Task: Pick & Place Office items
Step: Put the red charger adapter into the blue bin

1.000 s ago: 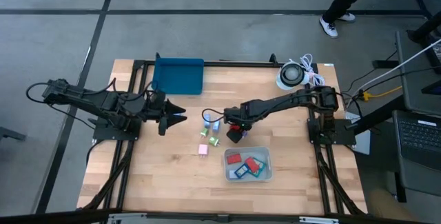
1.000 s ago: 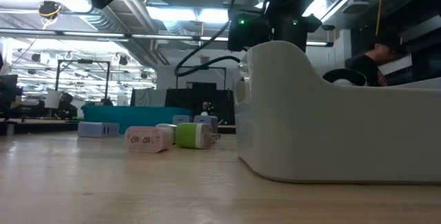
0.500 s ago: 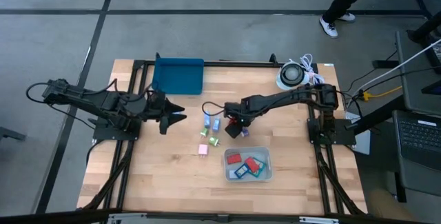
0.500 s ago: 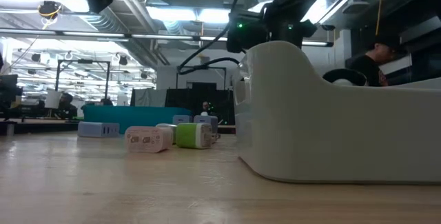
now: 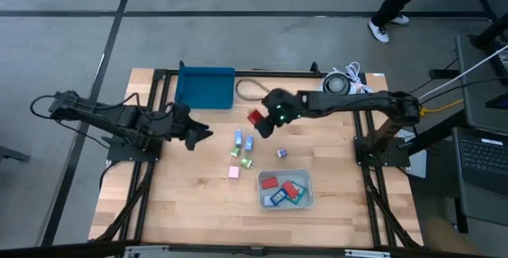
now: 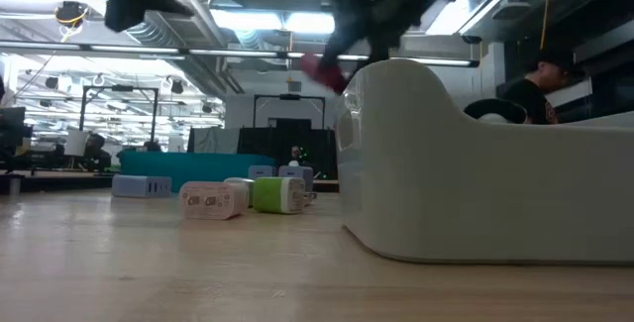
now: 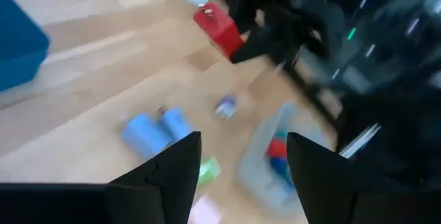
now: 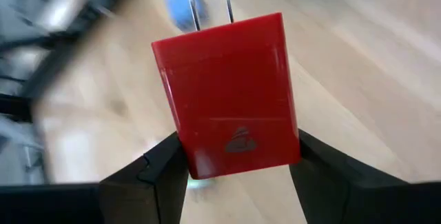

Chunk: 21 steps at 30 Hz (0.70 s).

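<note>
The right gripper [image 5: 259, 121] is pinching a red block [image 8: 226, 93] with two metal prongs, holding it in the air above the table [image 5: 175, 202], at roughly 2 o'clock from the loose pieces and just off the dark blue tray [image 5: 205, 87] toward 4 o'clock. In the right wrist view the block is filling the middle of the frame, with one dark finger [image 8: 148, 176] pressing on each side; a small embossed mark is showing on its face, but it cannot be read. In the low view the arm and the red block [image 6: 322, 70] are appearing only as a motion smear above the white bin [image 6: 475, 188], whose near wall is hiding its contents and the table behind it. Faint print is showing on the pink block [image 6: 212, 200] beside the green block [image 6: 278, 194], too small to read. In the high view the bin [image 5: 305, 201] is holding red, blue and green pieces, while two light blue blocks [image 5: 242, 140], two green pieces [image 5: 247, 163], a pink piece [image 5: 234, 172] and a small blue piece [image 5: 280, 153] are lying on the wood around 11 o'clock from it. The left gripper [image 5: 205, 133] is hovering at 9 o'clock of that cluster, fingers [image 7: 178, 169] spread apart with nothing between them. The white coiled cable [image 5: 337, 85] is lying at the far edge, partly covered by the right arm.
</note>
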Each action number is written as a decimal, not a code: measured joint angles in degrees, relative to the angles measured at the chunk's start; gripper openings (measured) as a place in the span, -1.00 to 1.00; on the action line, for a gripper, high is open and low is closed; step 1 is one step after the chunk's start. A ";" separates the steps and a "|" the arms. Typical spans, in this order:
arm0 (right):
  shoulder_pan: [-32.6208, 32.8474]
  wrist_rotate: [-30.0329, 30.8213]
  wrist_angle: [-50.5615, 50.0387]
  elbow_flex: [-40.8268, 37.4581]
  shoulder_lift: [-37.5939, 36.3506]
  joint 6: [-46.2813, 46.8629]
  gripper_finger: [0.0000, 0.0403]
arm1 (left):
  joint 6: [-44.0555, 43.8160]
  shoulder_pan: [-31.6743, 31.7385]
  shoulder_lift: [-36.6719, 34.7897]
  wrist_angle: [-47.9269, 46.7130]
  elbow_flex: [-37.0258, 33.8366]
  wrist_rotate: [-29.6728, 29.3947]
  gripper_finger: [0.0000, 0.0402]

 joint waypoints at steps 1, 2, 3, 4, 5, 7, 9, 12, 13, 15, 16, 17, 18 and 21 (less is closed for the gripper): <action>0.17 0.62 0.60 0.03 -1.06 -0.24 0.05 | -1.17 0.57 -0.02 1.89 0.00 -0.34 0.06; 0.25 0.98 1.25 0.13 -2.06 -0.42 0.05 | -2.85 1.38 0.10 4.05 0.00 -0.19 0.08; 0.29 1.54 0.82 0.17 -2.82 -0.81 0.05 | -4.60 2.33 0.25 5.54 0.00 0.31 0.12; 0.39 1.96 0.18 0.49 -3.23 -1.15 0.05 | -6.36 3.33 0.57 6.94 0.00 0.93 0.15; 0.54 2.31 0.22 1.10 -3.31 -1.34 0.05 | -8.05 4.36 0.93 8.61 0.00 1.89 0.18; 1.17 2.74 -0.72 2.19 -3.30 -2.25 0.05 | -10.54 6.64 1.97 10.83 0.00 4.24 0.25; 1.94 2.90 -0.46 3.56 -2.75 -2.56 0.05 | -10.64 9.05 3.74 14.39 0.04 7.87 0.32; 2.95 3.49 -0.61 5.26 -2.05 -2.99 0.05 | -10.64 12.05 7.27 18.52 0.02 12.11 0.41; 3.20 3.85 -0.80 5.93 -1.87 -3.05 0.05 | -10.64 12.75 8.37 19.50 0.02 13.27 0.44; 3.50 4.99 -0.63 7.36 -1.73 -3.22 0.05 | -10.49 14.08 10.85 23.41 0.02 15.53 0.48; 3.60 5.64 -0.87 8.03 -1.73 -3.34 0.05 | -10.50 14.57 12.07 25.39 0.02 16.56 0.50; 3.74 6.60 -1.04 8.67 -1.73 -3.55 0.05 | -10.68 15.00 13.17 27.12 0.02 17.67 0.51; 3.84 7.62 -1.12 9.21 -1.73 -3.86 0.05 | -10.87 15.33 14.26 29.20 0.02 18.45 0.52; 3.95 8.66 -1.49 9.94 -1.73 -4.49 0.05 | -11.68 15.90 17.18 34.55 0.01 19.26 0.53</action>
